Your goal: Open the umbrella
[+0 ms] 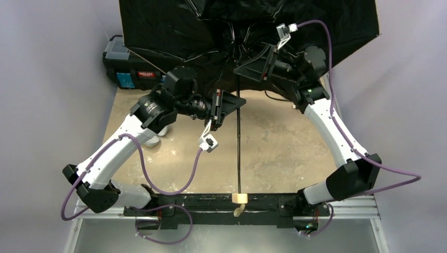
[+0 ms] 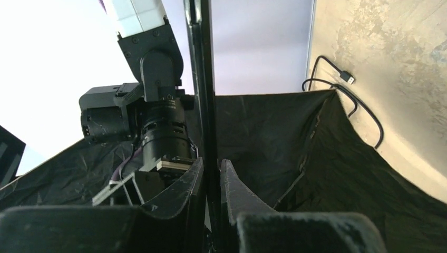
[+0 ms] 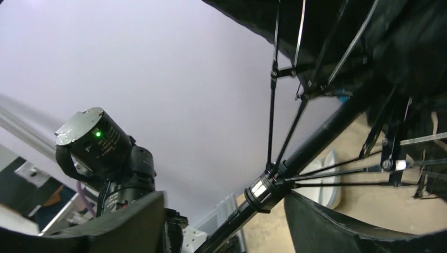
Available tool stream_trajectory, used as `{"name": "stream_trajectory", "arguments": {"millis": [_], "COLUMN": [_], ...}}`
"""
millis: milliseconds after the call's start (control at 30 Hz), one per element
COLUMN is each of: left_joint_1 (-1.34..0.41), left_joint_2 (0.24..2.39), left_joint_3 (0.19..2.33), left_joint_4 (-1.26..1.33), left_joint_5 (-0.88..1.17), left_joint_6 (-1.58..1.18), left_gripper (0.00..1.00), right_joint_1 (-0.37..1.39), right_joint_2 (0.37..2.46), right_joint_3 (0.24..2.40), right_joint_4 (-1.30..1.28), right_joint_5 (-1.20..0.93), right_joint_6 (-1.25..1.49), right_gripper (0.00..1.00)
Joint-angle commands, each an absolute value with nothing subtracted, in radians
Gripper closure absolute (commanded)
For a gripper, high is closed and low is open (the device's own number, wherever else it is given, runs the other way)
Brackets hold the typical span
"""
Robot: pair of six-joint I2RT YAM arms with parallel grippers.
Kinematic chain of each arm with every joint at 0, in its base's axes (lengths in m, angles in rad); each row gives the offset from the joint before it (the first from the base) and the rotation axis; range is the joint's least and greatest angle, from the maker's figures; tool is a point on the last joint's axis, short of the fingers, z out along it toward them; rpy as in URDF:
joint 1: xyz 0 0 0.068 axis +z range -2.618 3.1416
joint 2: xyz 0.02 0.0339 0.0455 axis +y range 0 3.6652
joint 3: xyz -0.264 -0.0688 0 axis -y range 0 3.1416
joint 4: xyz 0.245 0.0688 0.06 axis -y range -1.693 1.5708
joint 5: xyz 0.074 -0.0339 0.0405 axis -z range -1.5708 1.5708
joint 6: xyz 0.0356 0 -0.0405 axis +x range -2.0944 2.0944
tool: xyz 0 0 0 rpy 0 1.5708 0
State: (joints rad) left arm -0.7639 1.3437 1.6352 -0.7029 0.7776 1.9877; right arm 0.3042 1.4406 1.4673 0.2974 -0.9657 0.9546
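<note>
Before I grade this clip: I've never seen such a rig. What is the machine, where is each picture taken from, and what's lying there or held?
Two robot arms are fixed side by side at the near edge of a table, each ending in a two-finger gripper. The wide picture looks down from above and behind them; the other two come from cameras on the wrists, each seeing its own gripper. An umbrella stretches over the table, its black-lined canopy spread at the far end, its shaft running back to a wooden handle between the arm bases. The left gripper is shut on the shaft. The right gripper is open, its jaws either side of the shaft near the ribs, gripping nothing. A black toolbox stands at the far left; a cable lies on the table.
</note>
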Motion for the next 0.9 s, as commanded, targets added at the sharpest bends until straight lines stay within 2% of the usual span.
{"name": "stream_trajectory", "arguments": {"millis": [0, 167, 200, 300, 400, 467, 567, 667, 800, 867], "left_joint_1": [-0.778, -0.786, -0.787, -0.794, -0.800, -0.800, -0.754, -0.609, -0.540, -0.534], "left_joint_2": [1.310, 1.302, 1.299, 1.285, 1.226, 1.179, 1.165, 1.225, 1.326, 1.386], "left_joint_3": [1.609, 1.563, 1.553, 1.507, 1.402, 1.399, 1.519, 1.629, 1.690, 1.712], "left_joint_4": [-0.568, -0.515, -0.504, -0.453, -0.272, -0.293, -0.378, -0.328, -0.190, -0.130], "left_joint_5": [0.755, 0.723, 0.720, 0.699, 0.693, 0.679, 0.667, 0.678, 0.595, 0.541], "left_joint_6": [2.131, 2.138, 2.136, 2.101, 1.858, 1.601, 1.044, 0.451, -0.017, -0.215], "left_gripper": [1.00, 1.00, 1.00, 0.97, 0.52, 0.37, 0.32, 0.31, 0.33, 0.39], "right_joint_1": [0.350, 0.353, 0.356, 0.357, 0.329, 0.300, 0.283, 0.291, 0.308, 0.315], "right_joint_2": [1.442, 1.445, 1.447, 1.473, 1.501, 1.519, 1.519, 1.501, 1.489, 1.493], "right_joint_3": [1.436, 1.353, 1.349, 1.389, 1.459, 1.487, 1.490, 1.453, 1.424, 1.435], "right_joint_4": [0.427, 0.411, 0.424, 0.477, 0.480, 0.489, 0.480, 0.489, 0.487, 0.468], "right_joint_5": [-0.941, -0.871, -0.866, -0.869, -0.876, -0.896, -0.912, -0.907, -0.904, -0.897], "right_joint_6": [1.018, 1.002, 1.006, 1.000, 0.993, 1.011, 1.004, 0.998, 1.004, 0.999], "right_gripper": [0.24, 0.34, 0.43, 0.99, 1.00, 1.00, 1.00, 1.00, 1.00, 1.00]}}
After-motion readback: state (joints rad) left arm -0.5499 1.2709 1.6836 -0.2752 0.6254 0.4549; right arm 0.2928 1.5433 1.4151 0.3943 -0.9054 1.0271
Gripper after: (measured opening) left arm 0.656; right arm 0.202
